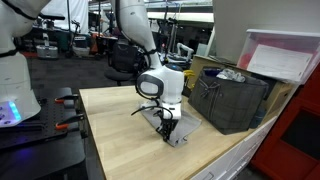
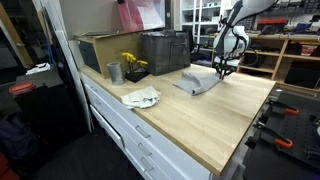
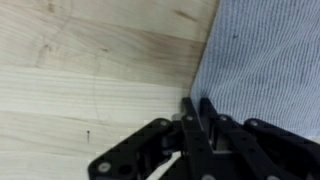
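Grey cloth [image 3: 265, 60] lies rumpled on the wooden tabletop [image 3: 90, 70], near a dark crate [image 2: 165, 52] in an exterior view. Claw [image 3: 200, 108] stands at the cloth's edge in the wrist view, fingers close together, pinching that edge.

Both exterior views stand off the counter [image 1: 120, 128] on different sides, looking down across it, sharing the pincer [image 1: 168, 128] and cloth [image 2: 200, 83]; the wrist view looks down, close over the cloth's edge
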